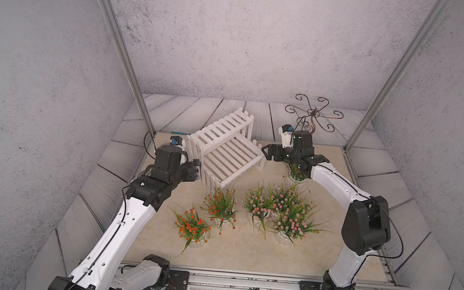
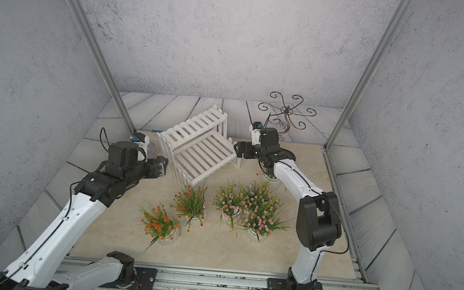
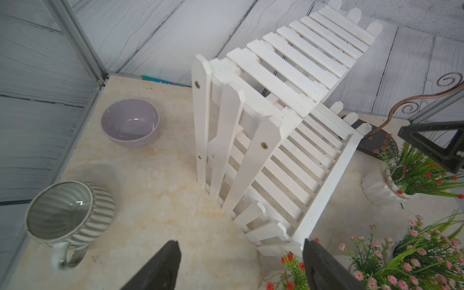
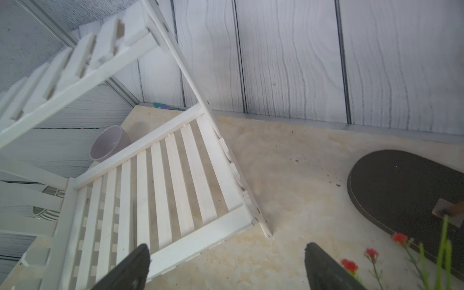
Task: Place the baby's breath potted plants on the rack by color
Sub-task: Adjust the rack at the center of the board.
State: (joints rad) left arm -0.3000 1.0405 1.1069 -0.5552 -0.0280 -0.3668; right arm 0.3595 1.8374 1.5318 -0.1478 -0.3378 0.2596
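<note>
Found the left gripper [image 3: 241,244] spread wide and holding nothing, with only table top, the low fence pickets of the rack [image 1: 224,150] and some orange-red flowers showing between its fingers. Placed it, from both top views, just beside the rack's left end. Found the right gripper [image 4: 227,246] wide open and empty too, close by the front corner of the rack's right end, over the edge of the lower tier. Could not tell whether it touched the wood.

Saw the rack, white, slatted and two-tiered with picket-fence ends, standing askew on the beige table top [image 1: 230,251]. Counted six baby's breath potted plants in white ribbed pots, all on the table top.

- Spotted an orange-red plant [image 1: 221,205] just in front of the rack's left front corner.
- Spotted a second orange-red plant [image 1: 192,227] further out in front of the rack.
- Spotted a third orange-red plant [image 1: 296,173] beside the rack's right end, partly hidden under the right arm.
- Saw pink plant [image 1: 258,204], pink plant [image 1: 285,197] and pink plant [image 1: 292,224] bunched together, leaves mingling, in front of the rack's right half.

Noted a lilac bowl [image 3: 130,123] and a grey striped mug [image 3: 67,216] off the rack's left end. Noted a dark scrolled metal stand [image 1: 312,112] behind the rack's right end, on its oval base [image 4: 401,190].
</note>
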